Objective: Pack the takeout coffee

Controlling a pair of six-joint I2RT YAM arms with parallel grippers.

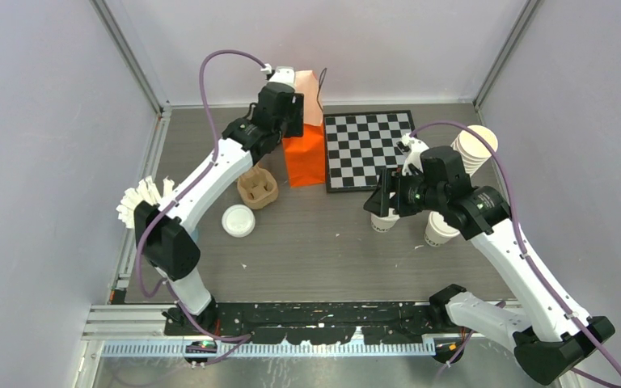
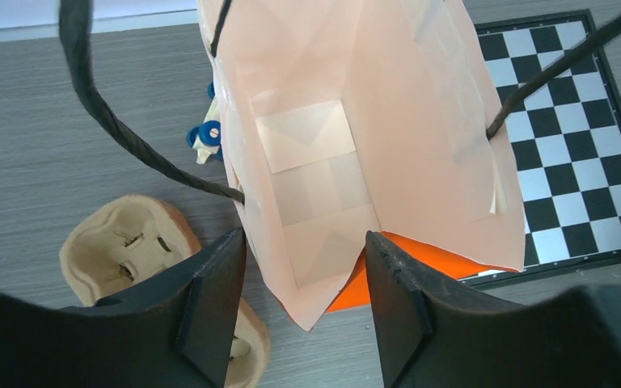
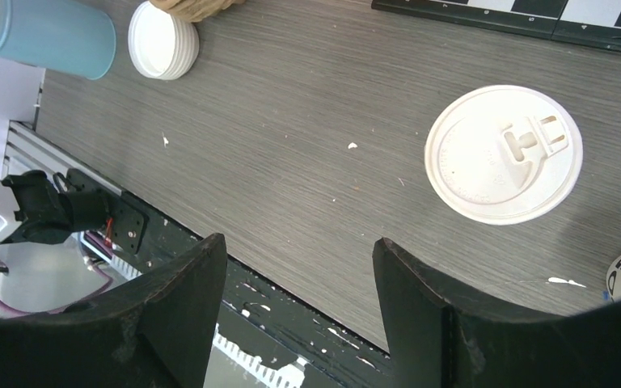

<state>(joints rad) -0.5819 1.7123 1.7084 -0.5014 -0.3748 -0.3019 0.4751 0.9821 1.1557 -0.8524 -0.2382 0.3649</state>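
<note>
place: robot lab test cell
enclosure: blank pale walls (image 1: 40, 121) on three sides, aluminium frame posts (image 1: 133, 61) in the back corners
mounting: my left arm (image 1: 202, 182) and right arm (image 1: 525, 259) sit on a black base plate (image 1: 315, 314), with a slotted metal rail (image 1: 291, 348) along the near edge
wiring: purple cables (image 1: 208, 77) looped in the open along both arms
surface: grey wood-grain tabletop (image 1: 323, 250)
props: checkerboard (image 1: 368, 149), stack of paper cups (image 1: 475, 148), orange paper bag (image 1: 303, 158)

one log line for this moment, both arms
left gripper open astride bag rim | right gripper open, empty, beside lidded cup | cup not yet packed
</note>
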